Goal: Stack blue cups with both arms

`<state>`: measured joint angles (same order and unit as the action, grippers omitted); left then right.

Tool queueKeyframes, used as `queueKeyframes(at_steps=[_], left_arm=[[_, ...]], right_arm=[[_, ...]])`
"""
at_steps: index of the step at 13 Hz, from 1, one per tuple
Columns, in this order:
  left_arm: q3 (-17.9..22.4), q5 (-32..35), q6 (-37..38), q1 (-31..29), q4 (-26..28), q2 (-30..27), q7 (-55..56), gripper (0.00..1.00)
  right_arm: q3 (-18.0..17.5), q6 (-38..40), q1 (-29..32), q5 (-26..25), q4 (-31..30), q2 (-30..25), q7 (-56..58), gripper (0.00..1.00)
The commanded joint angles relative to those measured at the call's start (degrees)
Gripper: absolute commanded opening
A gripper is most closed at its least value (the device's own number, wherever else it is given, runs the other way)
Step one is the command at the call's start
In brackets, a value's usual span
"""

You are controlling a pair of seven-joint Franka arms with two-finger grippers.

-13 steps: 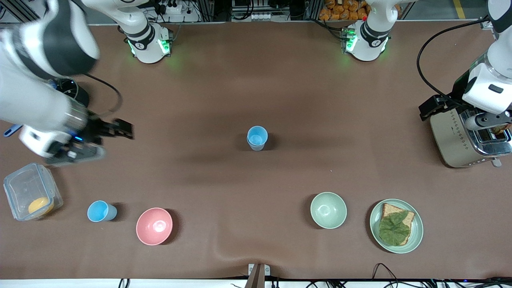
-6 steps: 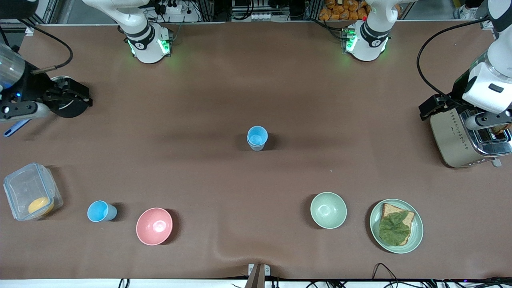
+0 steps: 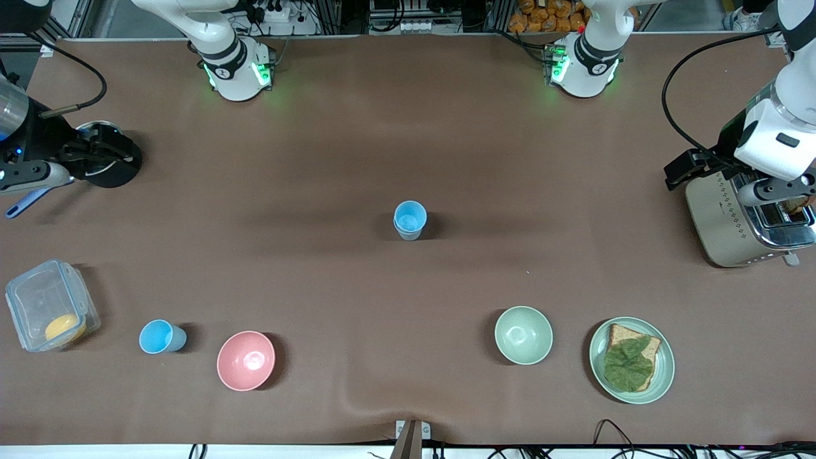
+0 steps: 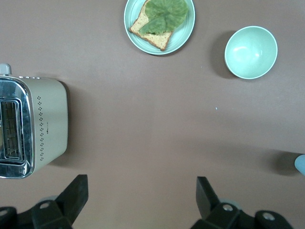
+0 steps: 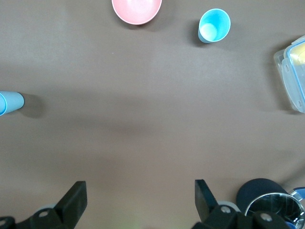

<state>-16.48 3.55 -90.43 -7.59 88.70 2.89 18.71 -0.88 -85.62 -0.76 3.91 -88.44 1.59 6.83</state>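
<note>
No legible txt on blue cups [image 3: 409, 220]

Toaster [image 4: 32, 128], sandwich plate [image 4: 183, 33] and green bowl [image 4: 251, 52] on brown table [image 4: 143, 119].

Both arms are glossy white with black joint sections. Each base is a rounded white drum ringed by a black band, printed with a small round dark mark and lit by green lamps at its sides — the left arm [image 3: 590, 60] and the right arm [image 3: 233, 64] look alike there. A black cable loops from each wrist. The left gripper [image 4: 140, 202] has two short black wedge-shaped fingers [image 4: 76, 194] on black mounts with pale round screw heads; the right gripper [image 5: 139, 202] matches — black wedge fingers [image 5: 76, 196], same pale screws. A small blue light shows at the right wrist.
</note>
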Motion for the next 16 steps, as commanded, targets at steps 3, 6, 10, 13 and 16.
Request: queueKeyframes(at_steps=[3, 6, 10, 13, 16], left_arm=[[0.2, -1.0, 1.1, -0.3, -0.5, -0.1, -1.2, 1.0], [0.3, -0.8, 1.1, -0.3, -0.6, -0.2, -1.2, 1.0], [0.6, -0.7, 1.2, -0.4, -0.6, -0.2, -1.2, 1.0], [0.6, -0.8, 1.2, -0.4, -0.6, -0.1, -1.2, 1.0], [0.6, -0.7, 1.2, -0.4, -0.6, 0.0, -1.2, 1.0]], right_arm=[[-0.1, -0.7, 1.3, -0.6, -0.9, -1.1, 1.7, 1.0], [0.0, -0.5, 2.3, -0.9, -0.8, -1.1, 1.7, 1.0], [0.0, 0.2, 4.4, -1.0, 0.0, -1.2, 1.5, 1.0], [-0.1, 0.6, 4.7, -2.9, 1.0, -0.9, 1.4, 1.0], [-0.1, 0.6, 4.8, -2.9, 1.1, -0.7, 1.4, 1.0]])
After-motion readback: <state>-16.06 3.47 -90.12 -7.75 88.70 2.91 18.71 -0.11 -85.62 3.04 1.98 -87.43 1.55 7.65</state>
